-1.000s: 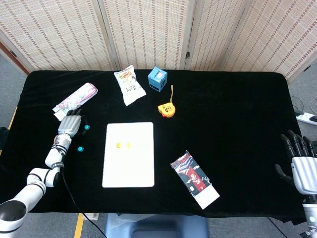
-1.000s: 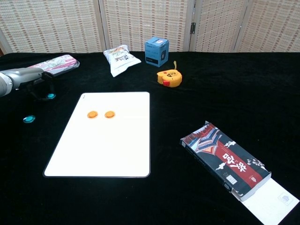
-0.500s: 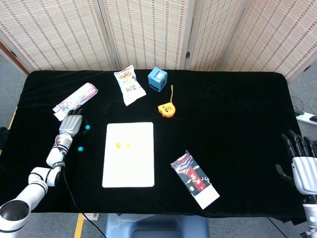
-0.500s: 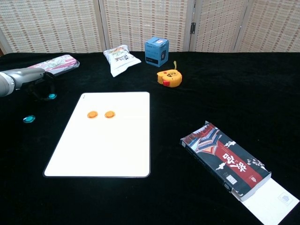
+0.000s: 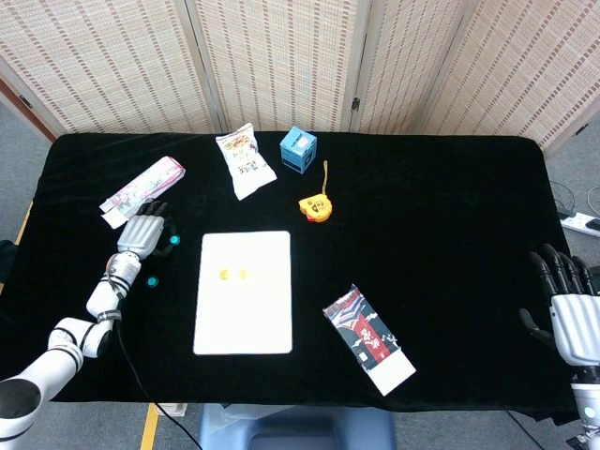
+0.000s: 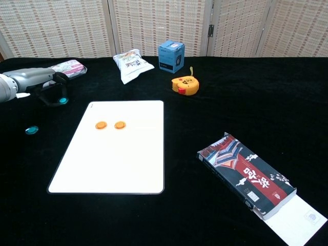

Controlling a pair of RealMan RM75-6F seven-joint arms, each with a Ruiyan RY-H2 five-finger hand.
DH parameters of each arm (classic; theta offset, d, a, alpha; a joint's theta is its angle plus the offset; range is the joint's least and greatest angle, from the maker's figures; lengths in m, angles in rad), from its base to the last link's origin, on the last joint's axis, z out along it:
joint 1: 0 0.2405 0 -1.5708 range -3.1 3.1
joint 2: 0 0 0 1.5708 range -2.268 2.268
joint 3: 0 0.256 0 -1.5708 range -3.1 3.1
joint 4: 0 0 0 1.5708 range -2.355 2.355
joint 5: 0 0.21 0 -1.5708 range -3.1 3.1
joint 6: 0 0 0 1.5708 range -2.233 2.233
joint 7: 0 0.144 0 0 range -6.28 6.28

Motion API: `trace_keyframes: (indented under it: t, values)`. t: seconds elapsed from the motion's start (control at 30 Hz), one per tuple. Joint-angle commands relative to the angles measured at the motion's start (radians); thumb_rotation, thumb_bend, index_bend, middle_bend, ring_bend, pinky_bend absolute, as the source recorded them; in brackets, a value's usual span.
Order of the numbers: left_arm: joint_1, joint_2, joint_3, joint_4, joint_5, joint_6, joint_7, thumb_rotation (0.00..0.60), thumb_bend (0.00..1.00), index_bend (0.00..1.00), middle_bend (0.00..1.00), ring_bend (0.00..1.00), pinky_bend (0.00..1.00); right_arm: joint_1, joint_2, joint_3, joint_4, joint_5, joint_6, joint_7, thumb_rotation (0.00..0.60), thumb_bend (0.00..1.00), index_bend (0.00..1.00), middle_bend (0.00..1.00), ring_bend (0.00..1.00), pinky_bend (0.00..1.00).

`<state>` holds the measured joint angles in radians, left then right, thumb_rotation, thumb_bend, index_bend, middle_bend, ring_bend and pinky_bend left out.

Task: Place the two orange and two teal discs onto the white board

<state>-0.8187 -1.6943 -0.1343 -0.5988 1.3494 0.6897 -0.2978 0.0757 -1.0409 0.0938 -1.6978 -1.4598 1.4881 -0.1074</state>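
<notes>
Discs: two orange discs (image 6: 101, 124) (image 6: 120, 125) lie side by side on the upper part of the white board (image 6: 115, 164); one teal disc (image 6: 32, 130) lies on the black bench (image 6: 230, 102) at 9 o'clock from the board, well off it.
Second teal disc (image 6: 63, 101): pinched in the fingertips of the left hand (image 5: 143, 233), at 10 o'clock from the board.
Left hand: gripping that teal disc, just beside the pink packet (image 5: 142, 191).
Right hand (image 5: 569, 305): holding nothing, fingers apart and pointing up, at the bench's 4 o'clock edge.
Other things: snack bag (image 6: 131, 63), blue box (image 6: 171, 56), yellow tape measure (image 6: 185, 85) at 12 to 1 o'clock; patterned box (image 6: 246, 176) at 4 o'clock.
</notes>
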Motion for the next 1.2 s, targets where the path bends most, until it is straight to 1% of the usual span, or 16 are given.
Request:
trace_keyframes:
  t: [0.03,0.17,0.23,0.47,0.57,0.87,1.2]
  values:
    - [0.021,0.096,0.041,-0.165,0.075,0.099,0.020,0.600,0.42,0.52,0.13,0.00,0.00,0.002,-0.002,0.000,0.000,-0.001,-0.002,-0.001,0.600,0.36,0.00,0.00,0.00,0.00]
    - [0.034,0.184,0.068,-0.349,0.127,0.168,0.079,0.600,0.42,0.52,0.13,0.00,0.00,0.005,-0.005,0.000,0.002,-0.002,-0.006,0.000,0.600,0.36,0.00,0.00,0.00,0.00]
    - [0.038,0.218,0.078,-0.432,0.142,0.186,0.110,0.600,0.42,0.52,0.13,0.00,0.00,0.007,-0.006,0.000,0.003,-0.004,-0.007,0.001,0.600,0.36,0.00,0.00,0.00,0.00]
    - [0.039,0.280,0.109,-0.629,0.187,0.212,0.214,0.600,0.42,0.52,0.13,0.00,0.00,0.005,-0.008,-0.002,0.010,-0.008,-0.004,0.011,0.600,0.36,0.00,0.00,0.00,0.00]
    - [0.036,0.293,0.119,-0.687,0.202,0.213,0.251,0.600,0.42,0.52,0.13,0.00,0.00,0.003,-0.008,-0.004,0.014,-0.010,-0.001,0.016,0.600,0.36,0.00,0.00,0.00,0.00]
    - [0.030,0.294,0.145,-0.771,0.210,0.187,0.345,0.600,0.42,0.50,0.13,0.00,0.00,-0.003,-0.011,-0.006,0.026,-0.009,0.004,0.029,0.600,0.36,0.00,0.00,0.00,0.00]
    - [0.024,0.261,0.149,-0.772,0.195,0.165,0.396,0.600,0.42,0.49,0.13,0.00,0.00,0.000,-0.010,-0.006,0.028,-0.011,0.000,0.030,0.600,0.36,0.00,0.00,0.00,0.00]
